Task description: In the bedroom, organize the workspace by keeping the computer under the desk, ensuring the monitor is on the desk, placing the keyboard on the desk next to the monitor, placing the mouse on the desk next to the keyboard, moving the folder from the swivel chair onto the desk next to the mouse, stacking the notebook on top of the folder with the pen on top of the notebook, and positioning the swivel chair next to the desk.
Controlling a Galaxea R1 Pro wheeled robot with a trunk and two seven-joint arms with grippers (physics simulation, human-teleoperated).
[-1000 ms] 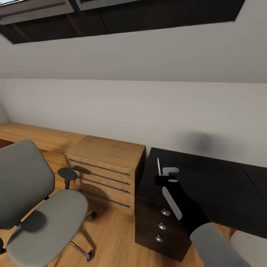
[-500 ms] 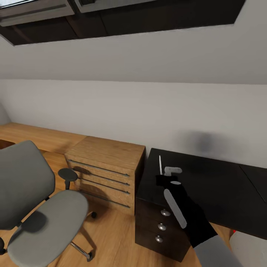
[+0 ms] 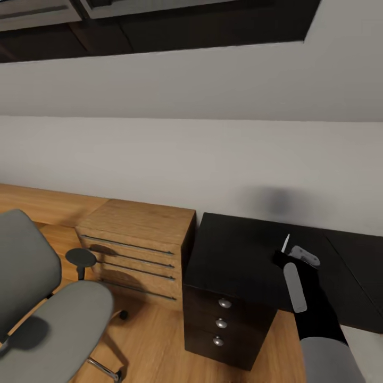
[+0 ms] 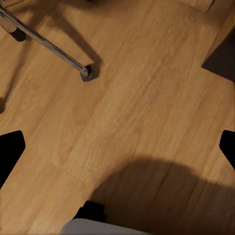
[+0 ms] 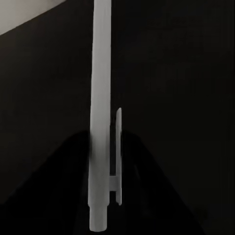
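- Seating at the far left: a grey upholstered swivel chair (image 3: 58, 319) with black armrests stands on the wood floor (image 4: 137, 112), well apart from the black surface, its seat bare.
- Down by the chair's base, the left gripper (image 4: 117, 149) hangs over the floor with its two black fingertips spread wide, holding nothing. One chrome chair leg (image 4: 49, 46) with its black caster lies near it.
- A low light-wood cabinet (image 3: 143, 234) with long bar handles stands between the chair and the surface, just beside the dark drawers.
- The glossy black surface (image 3: 239, 255) runs off to the right along the white wall, above three dark drawers with round silver knobs (image 3: 222, 322). The stretch in view is bare.
- The right gripper (image 3: 287, 254) hovers over that surface, closed on a slim white pen (image 3: 285, 243) with a clip.
- In the right wrist view the pen (image 5: 99, 122) runs straight out along the fingers, so its long axis follows the gripper's own. In the head view its free end tips up and away toward the wall.
- Judgement: the right arm is the one placed to set the pen down, since it already carries it over the surface. Which way the notebook lies from this gripper I cannot tell.
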